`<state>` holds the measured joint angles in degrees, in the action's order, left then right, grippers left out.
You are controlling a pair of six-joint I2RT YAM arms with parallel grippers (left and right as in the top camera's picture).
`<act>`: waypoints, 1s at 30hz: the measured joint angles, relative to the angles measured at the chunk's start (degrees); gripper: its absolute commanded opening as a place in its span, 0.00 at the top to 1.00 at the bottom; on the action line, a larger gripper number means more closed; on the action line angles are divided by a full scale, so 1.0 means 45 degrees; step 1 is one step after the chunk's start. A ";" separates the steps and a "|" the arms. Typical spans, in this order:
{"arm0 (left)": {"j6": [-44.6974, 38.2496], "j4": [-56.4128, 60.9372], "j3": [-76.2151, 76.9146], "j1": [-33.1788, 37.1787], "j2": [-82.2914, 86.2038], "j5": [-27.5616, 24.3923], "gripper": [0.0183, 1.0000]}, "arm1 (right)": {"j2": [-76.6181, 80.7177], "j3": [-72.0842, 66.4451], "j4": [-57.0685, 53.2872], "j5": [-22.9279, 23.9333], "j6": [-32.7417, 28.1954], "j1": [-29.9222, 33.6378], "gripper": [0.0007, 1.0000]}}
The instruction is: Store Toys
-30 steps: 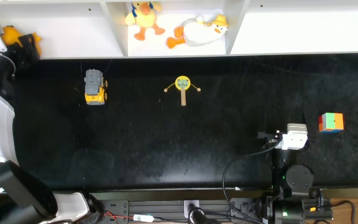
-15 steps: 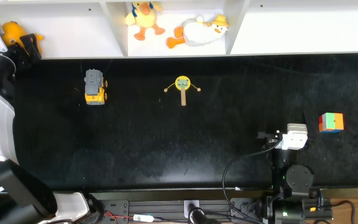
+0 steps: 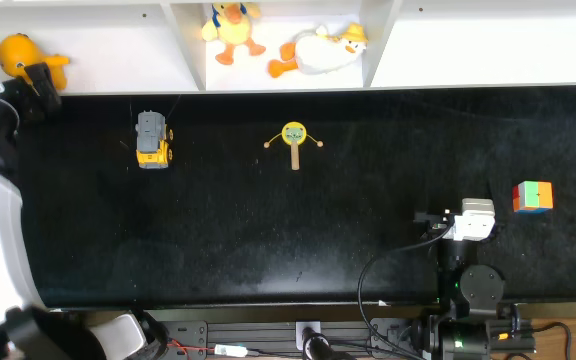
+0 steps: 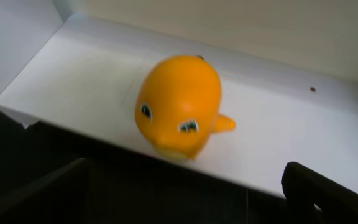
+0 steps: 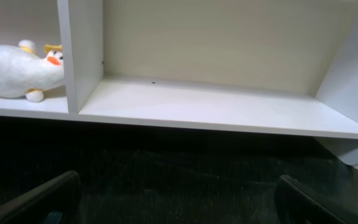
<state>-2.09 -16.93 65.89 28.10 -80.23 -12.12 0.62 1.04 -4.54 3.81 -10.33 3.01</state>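
3 ducks (image 3: 230,25) shelved, 3 toys (image 3: 152,138) loose

No writing, number, label or sign can be read in any view. A green mark is borne on the round face of the drum toy (image 3: 294,132), at about 12 o'clock from the middle of the mat (image 3: 268,230), but it is too small to be made out as text.
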 measured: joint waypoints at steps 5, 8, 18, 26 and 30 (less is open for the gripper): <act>0.0005 -0.0058 -0.2812 -0.0233 0.2701 0.0126 0.00 | 0.0000 0.0000 0.0000 -0.0005 0.0000 0.0000 0.00; 0.0335 -0.0403 -0.4726 -0.0622 0.4124 0.0102 0.00 | 0.0000 0.0000 0.0005 0.0000 -0.0005 0.0000 0.00; 0.0869 -0.1443 -0.5795 -0.3512 0.2919 0.0243 0.00 | 0.0000 0.0000 0.0000 0.0000 -0.0005 0.0000 0.01; 0.0913 0.0185 -0.5799 -0.4789 0.1175 0.0282 0.00 | 0.0000 0.0000 0.0000 -0.0005 -0.0005 0.0000 0.00; 0.0894 0.1083 -0.5799 -0.4896 0.0461 0.0291 0.00 | 0.0000 0.0000 0.0000 -0.0005 0.0000 0.0000 0.01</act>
<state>1.93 -12.05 39.79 6.07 -78.15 -10.81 0.62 1.04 -4.54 3.79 -10.33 3.01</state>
